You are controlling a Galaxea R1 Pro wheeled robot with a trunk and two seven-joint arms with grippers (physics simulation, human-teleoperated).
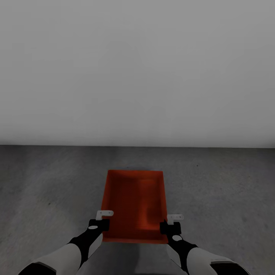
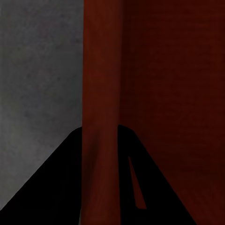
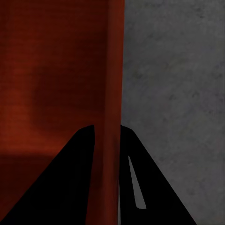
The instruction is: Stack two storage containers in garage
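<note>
One red-orange storage container, open-topped and empty, is in front of me over the dark grey garage floor. My left gripper is shut on its left side wall near the corner closest to me. My right gripper is shut on the right side wall. In the left wrist view the black fingers straddle the red container wall of my left gripper. The right wrist view has the same clamp by my right gripper on the container wall. I cannot tell whether the box touches the floor.
A plain pale grey wall stands straight ahead and meets the floor a short way beyond the container. Mottled grey floor stretches to both sides of the box.
</note>
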